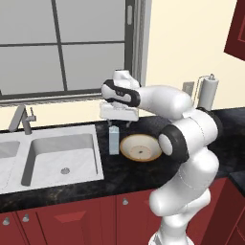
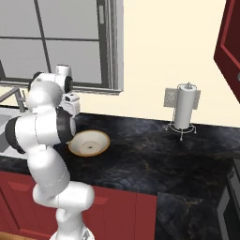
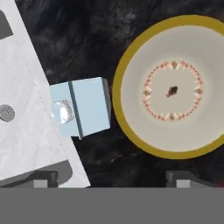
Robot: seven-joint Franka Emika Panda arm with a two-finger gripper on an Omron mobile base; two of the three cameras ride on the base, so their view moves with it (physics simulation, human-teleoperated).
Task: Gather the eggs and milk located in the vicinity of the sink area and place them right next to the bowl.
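The pale blue milk carton [image 1: 114, 139] stands upright on the black counter, between the sink's right rim and the bowl [image 1: 130, 144]. From above, the carton [image 3: 83, 107] lies close to the bowl's tan rim [image 3: 120, 94]; whether they touch I cannot tell. My gripper [image 1: 120, 122] hangs open above them with nothing between its fingertips [image 3: 43, 179]. The bowl [image 2: 77, 141] sits just right of my arm. The egg is out of view.
The pale double-basin sink [image 1: 48, 153] with its grey faucet [image 1: 21, 119] lies left of the carton; one basin corner [image 3: 30, 131] is in the hand view. A paper-towel roll [image 2: 184, 108] stands at the back right. A window runs behind the sink.
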